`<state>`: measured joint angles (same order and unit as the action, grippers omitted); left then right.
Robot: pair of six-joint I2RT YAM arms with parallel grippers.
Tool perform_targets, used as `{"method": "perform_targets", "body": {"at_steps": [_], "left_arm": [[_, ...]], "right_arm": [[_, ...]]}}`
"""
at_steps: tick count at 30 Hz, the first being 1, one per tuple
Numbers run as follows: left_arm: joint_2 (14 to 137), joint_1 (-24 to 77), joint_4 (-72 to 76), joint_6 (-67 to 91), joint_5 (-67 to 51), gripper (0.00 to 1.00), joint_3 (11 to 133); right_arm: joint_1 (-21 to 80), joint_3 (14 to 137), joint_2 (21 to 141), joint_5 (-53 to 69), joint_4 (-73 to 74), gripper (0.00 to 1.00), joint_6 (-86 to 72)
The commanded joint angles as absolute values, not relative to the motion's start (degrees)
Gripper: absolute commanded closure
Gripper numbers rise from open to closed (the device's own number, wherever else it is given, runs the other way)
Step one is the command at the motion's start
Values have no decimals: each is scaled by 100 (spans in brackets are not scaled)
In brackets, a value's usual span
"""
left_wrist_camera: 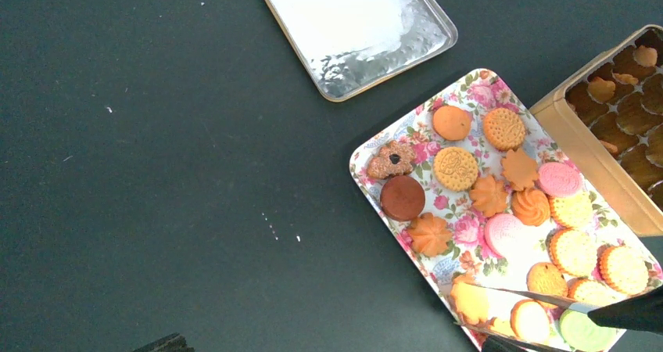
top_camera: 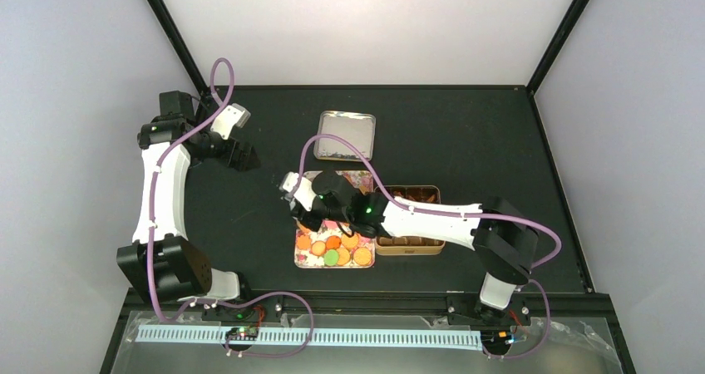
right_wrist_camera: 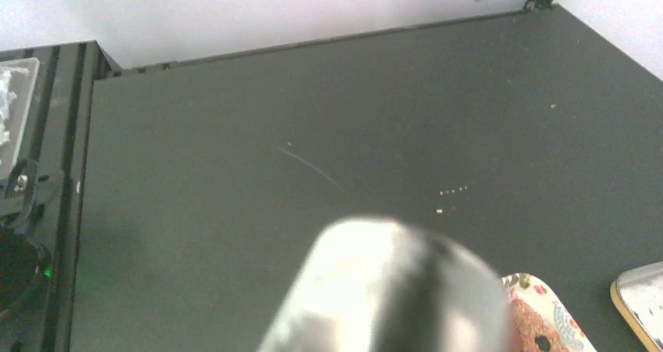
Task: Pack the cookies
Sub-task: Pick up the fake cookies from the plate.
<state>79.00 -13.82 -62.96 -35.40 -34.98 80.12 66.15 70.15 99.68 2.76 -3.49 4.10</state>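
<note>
My right claw (top_camera: pixel 306 218) hangs over the flowered tray (top_camera: pixel 303 260) — the cookies (top_camera: pixel 337 249) lie just on its near side, the brown tin (top_camera: pixel 407 247) just to its right, the silver lid (top_camera: pixel 347 135) beyond it. My left claw (top_camera: pixel 243 155) sits well apart, off to its left.

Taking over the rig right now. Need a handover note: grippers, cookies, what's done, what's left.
Left gripper: open, holding nothing, over the table left of the tray.
Right gripper: above the tray; open or shut cannot be told.
Cookies: most visible ones lie on the tray; a few sit in compartments of the tin beside it. The lid lies apart on the table.
Done: a few packed.
Left: move the tray's cookies into the tin.
</note>
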Motion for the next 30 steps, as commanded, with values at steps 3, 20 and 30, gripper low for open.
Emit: {"method": "perform_targets", "body": {"at_steps": [3,20,30], "left_arm": [[7788,-1424,-6243,-3560,-3494,1,8064],[7760,-1424,-6258,-3594,-3499,1,8121],[7805,-1427,-6249,-3601,-3506,1,8148]], "right_arm": [[6600,6727,9630,-26,-569,70,361],[6354,6844,9797,27,-498,68,399],[6354,6960,10040,75,-404,67,536]]}}
